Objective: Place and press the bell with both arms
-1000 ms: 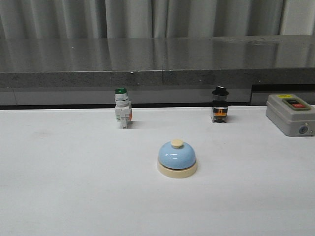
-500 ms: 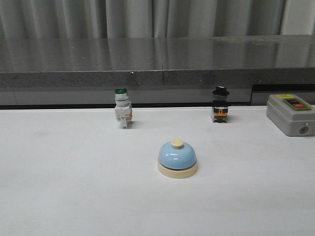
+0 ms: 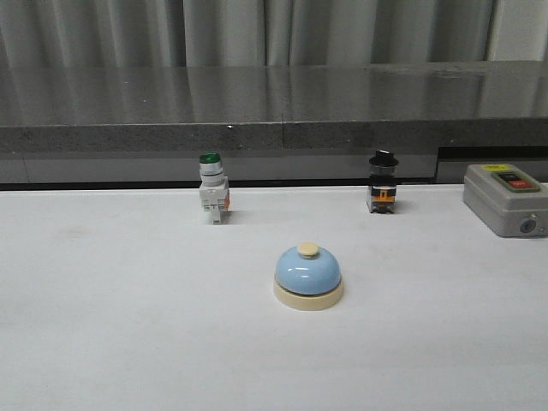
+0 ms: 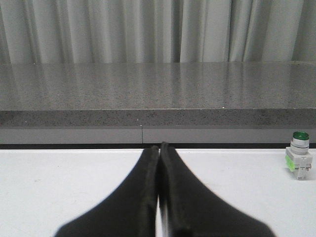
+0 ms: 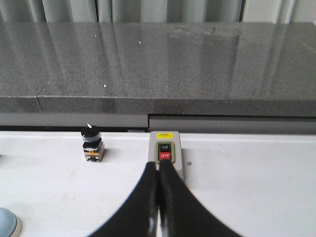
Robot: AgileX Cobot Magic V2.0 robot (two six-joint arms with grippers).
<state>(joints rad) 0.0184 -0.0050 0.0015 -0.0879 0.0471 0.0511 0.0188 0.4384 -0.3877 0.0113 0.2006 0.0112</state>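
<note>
Both claws are closed on nothing: left claw (image 4: 159, 148), right claw (image 5: 158, 165). I'd open the right one first; the bell (image 5: 9, 220) sits off to its side on the worktop (image 3: 128, 325).

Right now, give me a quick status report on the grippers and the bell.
Left gripper shut, empty. Right gripper shut, empty. Bell upright mid-table, untouched, neither arm in the front view. Nothing near the bell.
</note>
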